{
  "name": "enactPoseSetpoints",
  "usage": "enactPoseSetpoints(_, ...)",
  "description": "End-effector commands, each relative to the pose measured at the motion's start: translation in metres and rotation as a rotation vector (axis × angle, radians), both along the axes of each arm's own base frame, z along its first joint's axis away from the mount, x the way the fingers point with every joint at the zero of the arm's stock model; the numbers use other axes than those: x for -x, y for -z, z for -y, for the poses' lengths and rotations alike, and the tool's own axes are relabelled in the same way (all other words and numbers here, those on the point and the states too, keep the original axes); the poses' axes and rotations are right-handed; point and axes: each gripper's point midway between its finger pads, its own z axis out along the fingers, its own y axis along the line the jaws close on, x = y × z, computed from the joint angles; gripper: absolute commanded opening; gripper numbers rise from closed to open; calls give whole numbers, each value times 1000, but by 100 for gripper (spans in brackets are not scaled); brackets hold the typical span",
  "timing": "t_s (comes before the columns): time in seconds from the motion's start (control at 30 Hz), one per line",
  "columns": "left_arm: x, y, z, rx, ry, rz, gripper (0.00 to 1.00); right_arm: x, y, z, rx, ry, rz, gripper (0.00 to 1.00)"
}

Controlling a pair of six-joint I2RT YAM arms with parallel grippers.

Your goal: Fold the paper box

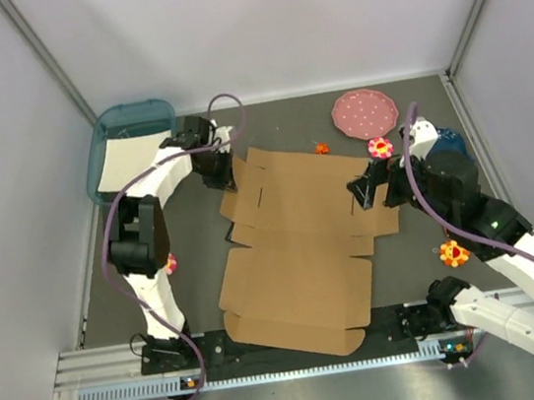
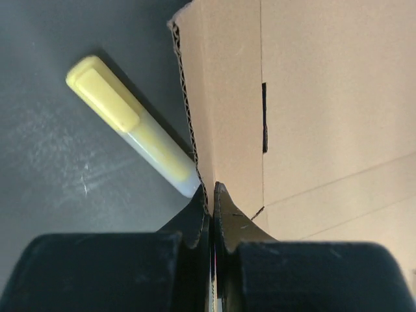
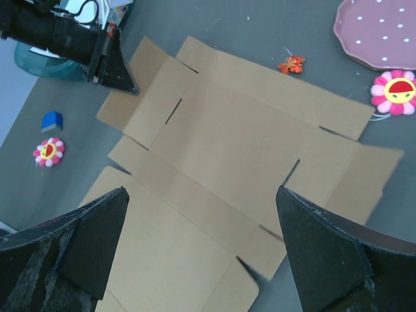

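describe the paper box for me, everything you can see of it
The paper box is a plain brown corrugated cardboard sheet, die-cut with flaps, slots and crease lines, not yet folded. It lies mostly flat on the dark table. The left gripper is shut on its far-left flap edge, beside a yellow marker.
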Motion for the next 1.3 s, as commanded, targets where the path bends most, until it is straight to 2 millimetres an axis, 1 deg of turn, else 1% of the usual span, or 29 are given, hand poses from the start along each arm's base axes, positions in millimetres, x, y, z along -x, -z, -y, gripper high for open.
enactPoseSetpoints(0.0,5,-42,-1,-250,65,313,0,-7,-9,-14,-72,-23,29,98)
enactPoseSetpoints(0.03,2,-42,4,-244,56,354,0,-8,-4,-17,-70,-30,16,98)
enactPoseSetpoints(0.07,18,-31,7,-251,63,345,0,-9,-5,-18,-80,-29,11,98)
enactPoseSetpoints(0.1,20,-28,9,-238,32,356,0,-10,-4,-20,-81,-32,7,97)
enactPoseSetpoints(0.13,15,-29,13,-214,6,399,0,-11,-4,-22,-84,-39,3,97)
enactPoseSetpoints(0.17,26,-19,9,-214,2,398,0,-13,-3,-24,-87,-35,-4,97)
enactPoseSetpoints(0.23,30,-14,9,-171,-78,397,0,-15,-4,-25,-90,-29,-5,96)
enactPoseSetpoints(0.37,37,-15,5,-78,-174,534,0,-25,-5,-24,-86,5,3,95)
enactPoseSetpoints(0.4,38,-15,5,-56,-206,538,0,-30,-2,-25,-78,15,-2,95)
enactPoseSetpoints(0.47,41,-17,6,-13,-242,547,0,-41,2,-21,-57,62,2,88)
enactPoseSetpoints(0.5,41,-18,7,-2,-255,549,0,-47,7,-23,-32,56,9,84)
enactPoseSetpoints(0.53,43,-17,7,8,-262,545,0,-52,3,-30,-39,32,49,83)
enactPoseSetpoints(0.6,42,-21,10,29,-268,555,0,-61,3,-32,-14,33,72,82)
enactPoseSetpoints(0.63,42,-23,10,35,-269,558,0,-67,4,-39,1,7,78,83)
enactPoseSetpoints(0.7,42,-25,12,41,-268,568,0,-76,5,-44,48,-17,98,83)
enactPoseSetpoints(0.73,42,-27,12,42,-271,572,0,-85,8,-52,68,-33,89,84)
enactPoseSetpoints(0.8,42,-29,12,46,-266,582,0,-98,8,-60,107,-58,109,86)
enactPoseSetpoints(0.83,43,-29,13,45,-263,581,0,-108,6,-69,120,-80,114,86)
enactPoseSetpoints(0.9,42,-30,13,36,-261,589,0,-122,6,-78,182,-128,161,87)
enactPoseSetpoints(0.93,42,-30,13,34,-256,591,0,-126,-2,-86,190,-170,185,87)
enactPoseSetpoints(0.97,44,-29,15,30,-249,589,0,-137,15,-91,234,-234,167,86)
enactPoseSetpoints(1.0,44,-28,15,17,-235,593,0,-139,19,-95,224,-280,157,86)
enactPoseSetpoints(1.03,45,-29,16,7,-220,598,0,-137,23,-105,186,-370,138,86)
enactPoseSetpoints(1.07,44,-27,13,-45,-202,610,0,-144,19,-104,160,-389,138,86)
enactPoseSetpoints(1.1,45,-26,13,-75,-182,615,0,-158,28,-95,139,-385,110,86)
enactPoseSetpoints(1.13,46,-28,18,-99,-151,626,0,-159,26,-97,100,-431,107,88)
enactPoseSetpoints(1.17,44,-29,17,-119,-137,632,0,-162,27,-95,77,-445,98,88)
enactPoseSetpoints(1.2,46,-28,16,-131,-126,622,0,-170,37,-90,68,-450,80,89)
enactPoseSetpoints(1.27,46,-29,16,-135,-116,624,0,-174,40,-92,79,-489,81,89)
